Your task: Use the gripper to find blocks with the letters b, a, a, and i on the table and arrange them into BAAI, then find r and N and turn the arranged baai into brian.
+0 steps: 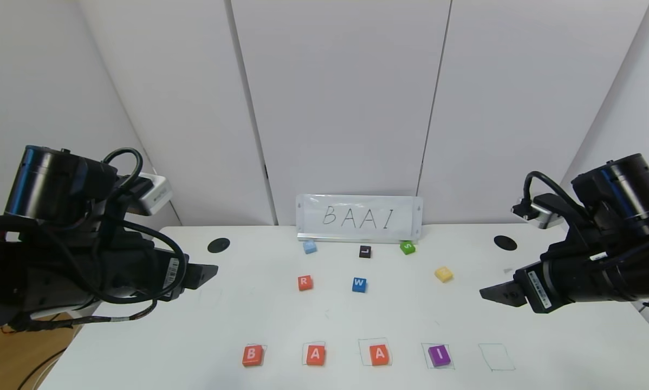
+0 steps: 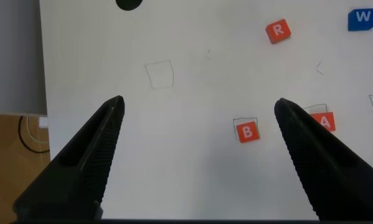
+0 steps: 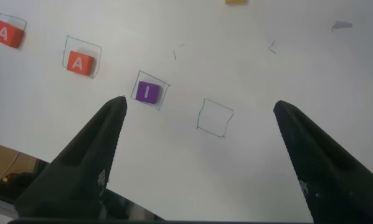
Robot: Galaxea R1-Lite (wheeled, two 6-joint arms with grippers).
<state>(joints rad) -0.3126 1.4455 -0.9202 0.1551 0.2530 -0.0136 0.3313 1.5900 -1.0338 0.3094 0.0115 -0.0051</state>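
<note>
Left gripper (image 1: pixel 208 271), spread and empty: descend squarely over r (image 1: pixel 305 283), then clamp its sides evenly.

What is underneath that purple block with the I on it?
The purple I block lies on a thin square outline drawn on the white table; the outline's edges show around it. The part of the outline's inside beneath the block is covered.

sign (image 1: pixel 359 218): showing handwritten BAAI
front blocks (image 1: pixel 252 355): reading B, A, A, I
orange-red block (image 1: pixel 304 282): showing R
blue block (image 1: pixel 359 284): showing W
black block (image 1: pixel 364 251): showing L
green block (image 1: pixel 407 247): showing S
</note>
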